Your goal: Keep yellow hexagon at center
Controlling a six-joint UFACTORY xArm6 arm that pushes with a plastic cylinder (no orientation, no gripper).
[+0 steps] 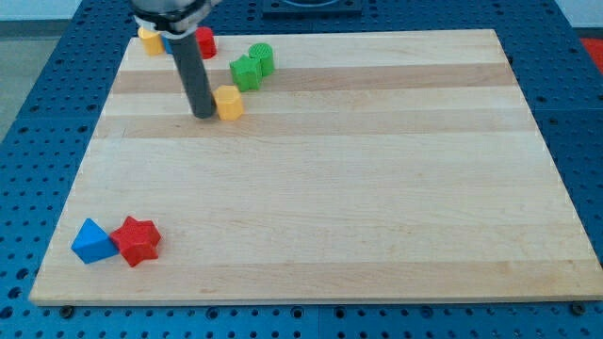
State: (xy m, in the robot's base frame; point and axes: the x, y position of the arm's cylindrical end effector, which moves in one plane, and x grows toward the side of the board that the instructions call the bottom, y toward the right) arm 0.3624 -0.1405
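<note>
The yellow hexagon (229, 102) lies on the wooden board (377, 188) in the view's upper left, far from the board's middle. My tip (204, 114) stands just left of the hexagon, touching or nearly touching its left side. The dark rod rises from there to the view's top.
Two green blocks (252, 66) sit up and right of the hexagon. A red block (204, 42) and another yellow block (150, 40) lie at the top left, with a blue one partly hidden behind the rod. A blue block (92, 242) and a red star (138, 240) lie bottom left.
</note>
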